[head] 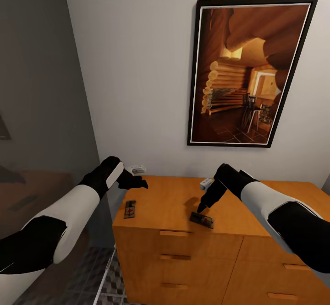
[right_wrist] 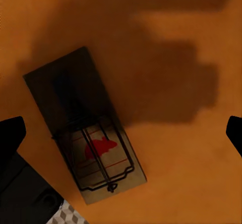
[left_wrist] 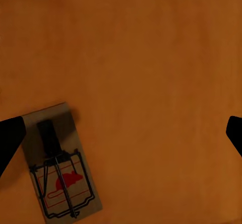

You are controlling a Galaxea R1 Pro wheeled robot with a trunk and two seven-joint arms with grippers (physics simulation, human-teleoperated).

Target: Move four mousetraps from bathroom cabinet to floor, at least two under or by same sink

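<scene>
Two mousetraps lie flat on the top of the orange-brown cabinet [head: 174,199]. One mousetrap [head: 130,209] [left_wrist: 60,168] rests near the top's left front corner, with my left gripper [head: 139,184] [left_wrist: 121,138] open above it and slightly behind. The other mousetrap [head: 202,220] [right_wrist: 85,128] sits at the front edge near the middle. My right gripper [head: 201,207] [right_wrist: 121,133] points down just over it, open, with its fingertips [right_wrist: 10,133] wide apart. Neither gripper holds anything. A strip of the bathroom floor [head: 107,282] shows beside the cabinet. The sink is out of view.
A dark-framed log cabin picture [head: 250,71] hangs on the white wall behind the cabinet. A grey glass panel [head: 41,112] stands at the left, close to my left arm. Drawer fronts [head: 176,254] face me below the top.
</scene>
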